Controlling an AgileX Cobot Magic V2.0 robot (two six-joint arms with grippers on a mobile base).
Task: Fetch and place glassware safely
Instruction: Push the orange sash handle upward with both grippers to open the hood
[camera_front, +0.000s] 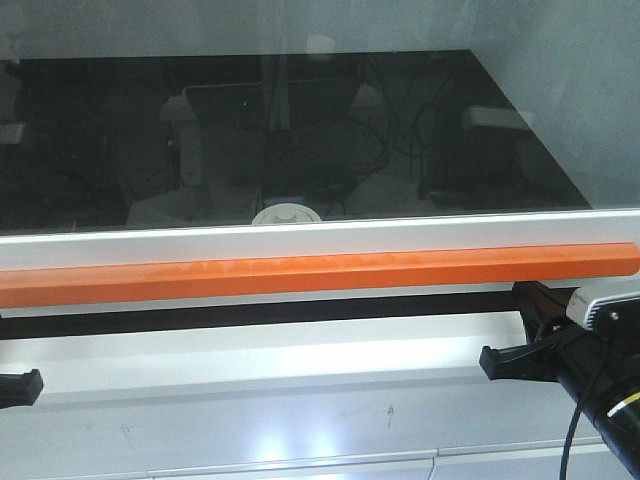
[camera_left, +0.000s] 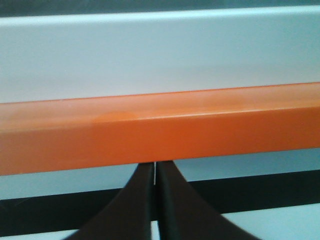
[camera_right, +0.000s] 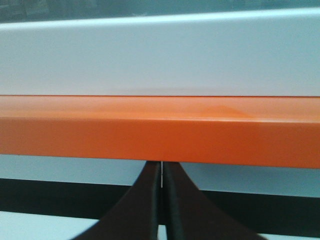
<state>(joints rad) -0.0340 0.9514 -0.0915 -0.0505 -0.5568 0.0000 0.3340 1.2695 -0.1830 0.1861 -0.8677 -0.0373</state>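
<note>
**Left claw**, at 8 o'clock in the front view: fingers pressed together with no gap, tips just below the orange bar. Contact with its underside not resolvable. Placed near the bar's left end.

**Jar**, near centre, a touch toward 11 o'clock: behind the glass pane, with only the cream lid showing above the white frame. Well apart from both claws and out of reach with the pane down.

**Right claw**, at 4 o'clock: fingers likewise together, empty, tips just below the bar. Placed toward the bar's right end.

**Step in hand, as judged:** raising the pane by the bar, ahead of any reach for the jar.

**To do it well:**
- Seat both claws squarely under the bar before loading it.
- Push toward 12 o'clock at an equal pace on both sides, to avoid racking the frame in its tracks.
- Keep the fingers together for a stiff, blunt contact.
- Go slowly, with glass above and glass behind.
- Stop at an opening well clear of the lid.
- Test for a self-holding pane before backing off toward 6 o'clock.
</note>
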